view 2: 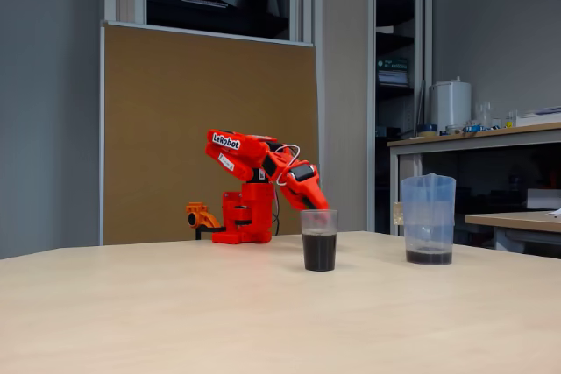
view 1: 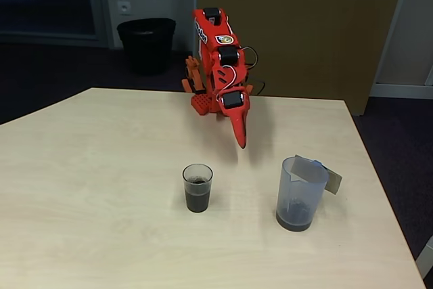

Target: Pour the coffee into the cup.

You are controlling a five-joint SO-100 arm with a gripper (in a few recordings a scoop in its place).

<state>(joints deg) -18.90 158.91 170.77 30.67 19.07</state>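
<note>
behind cup, arm folded low, jaws clenched, empty, pointing down at table.

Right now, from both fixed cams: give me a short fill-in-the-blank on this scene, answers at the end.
1. The cup holds dark ___.
2. In a fixed view, the jug stands to the ___ of the cup.
3. The gripper holds ___.
4. The jug is nearly ___.

Answers: coffee; right; nothing; empty
</note>
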